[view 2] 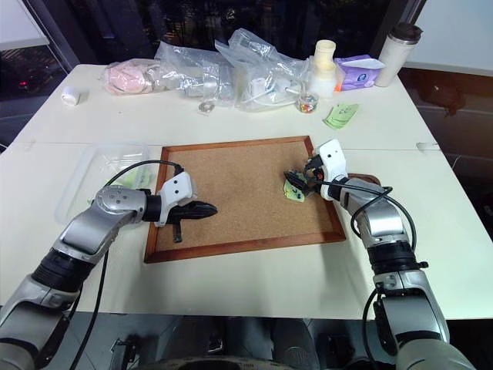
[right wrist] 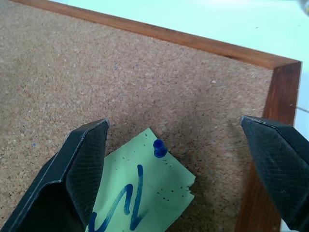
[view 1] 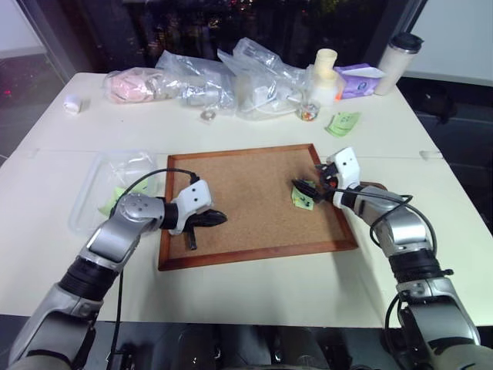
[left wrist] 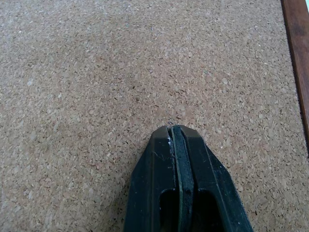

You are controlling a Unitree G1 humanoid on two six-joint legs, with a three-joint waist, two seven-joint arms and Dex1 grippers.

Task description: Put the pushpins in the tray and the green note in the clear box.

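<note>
Right hand (right wrist: 174, 159) spread wide around blue pin (right wrist: 159, 148); left hand (left wrist: 179, 140) clenched, empty. Note (right wrist: 145, 193) might be torn if pin yanked sideways.

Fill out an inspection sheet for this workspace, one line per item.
Surface: white table bearing a cork board.
Job's things: green note pinned to the board by a blue pushpin; clear box at the board's left; tray mostly hidden behind the right arm.
Clutter: plastic bags, purple pack, tumbler, spare green notes.
Grippers: left tool shut, over bare cork; right tool open, astride the pushpin.
Cables: black lead on the left arm.
Surroundings: dark window behind.
</note>
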